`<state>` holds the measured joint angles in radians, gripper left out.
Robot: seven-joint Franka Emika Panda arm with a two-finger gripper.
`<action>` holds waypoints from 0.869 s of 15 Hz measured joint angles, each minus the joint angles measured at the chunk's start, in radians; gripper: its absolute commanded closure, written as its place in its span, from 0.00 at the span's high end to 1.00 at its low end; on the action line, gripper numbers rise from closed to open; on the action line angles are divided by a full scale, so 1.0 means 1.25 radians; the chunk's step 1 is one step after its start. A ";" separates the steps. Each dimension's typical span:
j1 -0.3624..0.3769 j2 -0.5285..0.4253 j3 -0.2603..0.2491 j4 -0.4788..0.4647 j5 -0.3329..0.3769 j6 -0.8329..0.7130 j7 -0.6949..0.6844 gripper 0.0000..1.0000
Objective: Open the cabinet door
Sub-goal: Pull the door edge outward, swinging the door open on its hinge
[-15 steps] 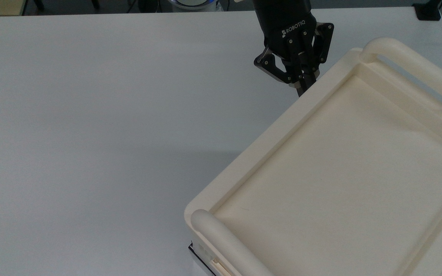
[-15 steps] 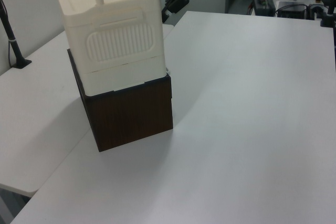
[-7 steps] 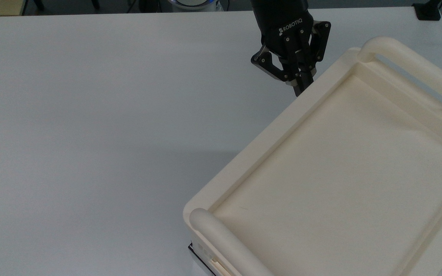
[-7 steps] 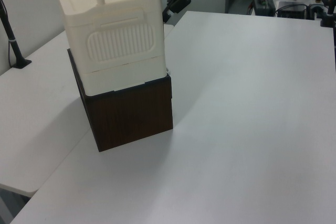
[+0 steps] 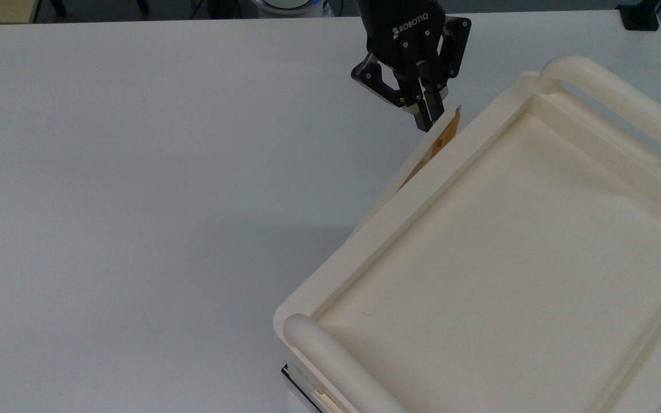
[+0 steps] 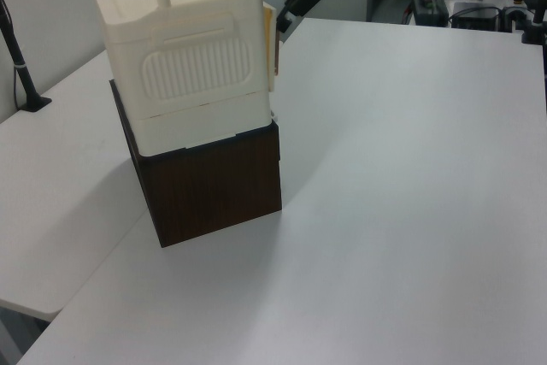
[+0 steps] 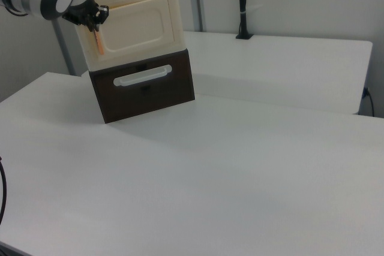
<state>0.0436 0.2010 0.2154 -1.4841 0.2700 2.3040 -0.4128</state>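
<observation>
Your gripper (image 5: 429, 117) is clamped on the copper-brown strip near the free edge of the cabinet door (image 5: 416, 160), which stands slightly ajar off the cream cabinet's (image 6: 184, 57) side, above the brown drawer box (image 7: 147, 91).

At the far left of the right view, the gripper (image 7: 92, 24) sits at the free edge of the cabinet door (image 7: 99, 42), where a copper-brown strip shows. The door stands slightly out from the cream cabinet (image 7: 139, 19), which rests on a dark brown drawer box (image 7: 147, 88) with a white handle (image 7: 143, 75), on the white table (image 7: 210, 178).
</observation>
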 measured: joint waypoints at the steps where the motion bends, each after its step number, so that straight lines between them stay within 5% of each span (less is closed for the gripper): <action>1: -0.007 -0.006 0.000 -0.002 0.000 -0.014 -0.001 0.03; 8: -0.052 -0.037 0.000 -0.018 0.001 -0.078 -0.007 0.11; 13: -0.110 -0.055 -0.008 -0.021 0.001 -0.134 -0.011 0.49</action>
<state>-0.0943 0.1319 0.2054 -1.5107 0.2711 2.1363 -0.4260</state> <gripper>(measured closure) 0.833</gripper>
